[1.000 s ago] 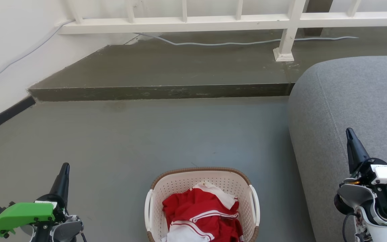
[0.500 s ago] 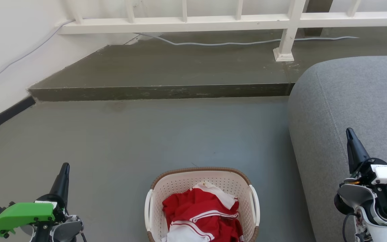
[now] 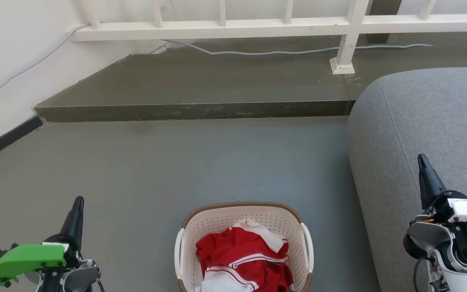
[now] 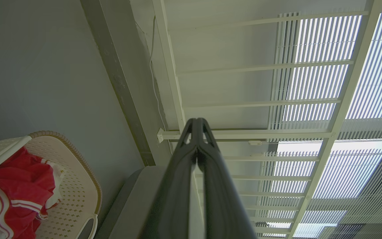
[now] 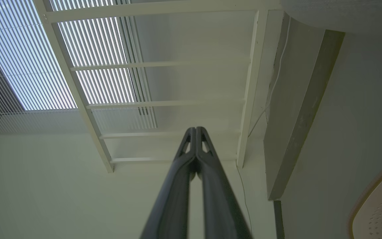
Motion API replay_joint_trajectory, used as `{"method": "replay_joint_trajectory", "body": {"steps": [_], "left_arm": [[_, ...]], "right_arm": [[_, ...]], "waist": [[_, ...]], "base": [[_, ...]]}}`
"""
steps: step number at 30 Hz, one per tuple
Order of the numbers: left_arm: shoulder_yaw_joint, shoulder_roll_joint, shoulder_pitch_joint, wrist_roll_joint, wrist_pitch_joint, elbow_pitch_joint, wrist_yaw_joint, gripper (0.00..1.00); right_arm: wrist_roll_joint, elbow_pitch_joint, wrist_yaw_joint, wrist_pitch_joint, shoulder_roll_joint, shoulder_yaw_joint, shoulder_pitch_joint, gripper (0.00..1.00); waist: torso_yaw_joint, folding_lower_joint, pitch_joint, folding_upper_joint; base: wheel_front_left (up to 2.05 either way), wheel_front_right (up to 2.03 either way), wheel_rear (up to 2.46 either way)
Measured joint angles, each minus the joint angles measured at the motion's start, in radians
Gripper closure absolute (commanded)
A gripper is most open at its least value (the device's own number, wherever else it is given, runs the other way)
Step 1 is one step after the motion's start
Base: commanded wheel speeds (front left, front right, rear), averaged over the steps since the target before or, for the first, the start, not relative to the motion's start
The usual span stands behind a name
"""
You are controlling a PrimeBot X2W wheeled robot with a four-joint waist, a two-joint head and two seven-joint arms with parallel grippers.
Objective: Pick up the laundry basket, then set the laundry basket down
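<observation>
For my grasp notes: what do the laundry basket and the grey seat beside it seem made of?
The laundry basket: matte cream moulded plastic, judging by regular punched holes; its brown rim looks woven, perhaps plastic too. The grey seat: fine-textured upholstery fabric, with a stitched seam.

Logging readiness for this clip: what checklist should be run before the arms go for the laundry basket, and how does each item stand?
1. The laundry basket stands upright on the floor: ok.
2. Its white handles are free of the red clothes: ok.
3. The left gripper is open for a handle: not ok, shut and empty.
4. The right gripper is open: not ok, shut and empty.
5. Room for the right gripper between basket and grey sofa: cannot tell.
</observation>
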Motion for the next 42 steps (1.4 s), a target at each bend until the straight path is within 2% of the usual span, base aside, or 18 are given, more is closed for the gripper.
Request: {"method": "replay_joint_trajectory", "body": {"steps": [42], "left_arm": [[0.0,0.0,0.0,0.0,0.0,0.0,0.0,1.0]], "right_arm": [[0.0,-0.003,0.0,0.004,0.0,0.0,0.0,1.0]], "waist": [[0.0,0.0,0.0,0.0]], "base": [[0.0,0.0,0.0]]}}
